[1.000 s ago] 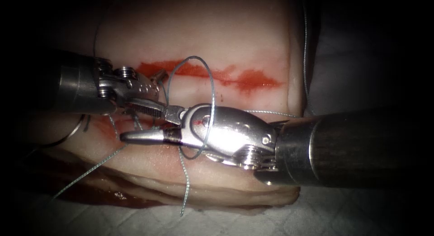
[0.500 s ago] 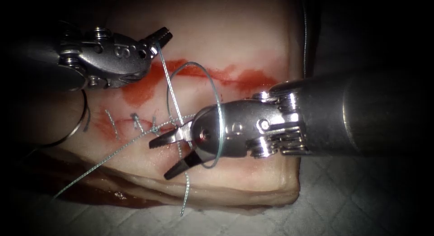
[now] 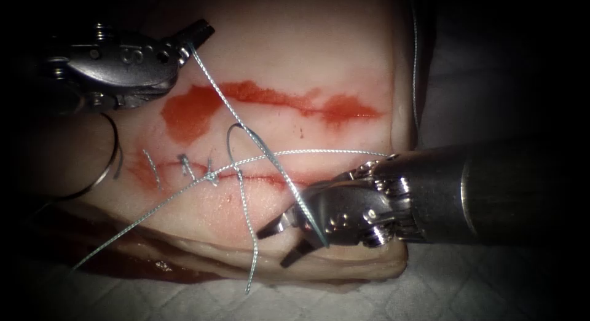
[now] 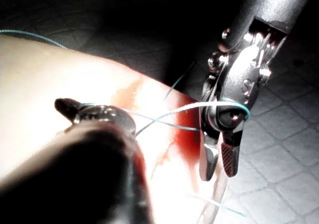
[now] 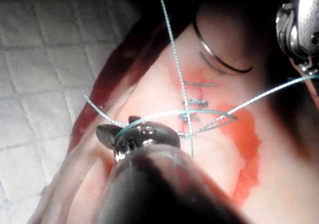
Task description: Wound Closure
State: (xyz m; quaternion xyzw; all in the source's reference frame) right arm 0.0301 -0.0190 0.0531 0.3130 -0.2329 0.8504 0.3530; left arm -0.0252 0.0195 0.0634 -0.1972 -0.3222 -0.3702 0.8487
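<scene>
The left hand (image 3: pixel 200 33), a small silver wristed tool at the upper left of the endoscope frame, has its two jaws pressed together on the thin grey-blue braided thread (image 3: pixel 221 99), pinching it near the base of the jaws. From there one strand slants down and to the right across the pale pink tissue (image 3: pixel 295 44) to the right hand (image 3: pixel 279 244), the second silver wristed tool, which lies at the lower middle of the frame on its dark shaft coming in from the right. Its two jaws are spread apart and hold nothing; the strand lies draped over its metal body just behind them. In the left wrist view this same right hand (image 4: pixel 219 162) has its jaws parted, with thread crossing its joint.

The cut (image 3: pixel 258 176) runs left to right across the middle of the tissue, with three short stitches (image 3: pixel 184 164) counted at its left part. A second strand arcs over the cut toward the right edge, and two loose tails trail down to the lower left and lower middle. One thin curved steel needle (image 3: pixel 110 155) lies free at the far left of the frame, left of the stitches, held by neither hand. A long red fluid smear (image 3: pixel 270 99) sits above the cut. A white quilted cloth (image 3: pixel 430 290) lies under the tissue.
</scene>
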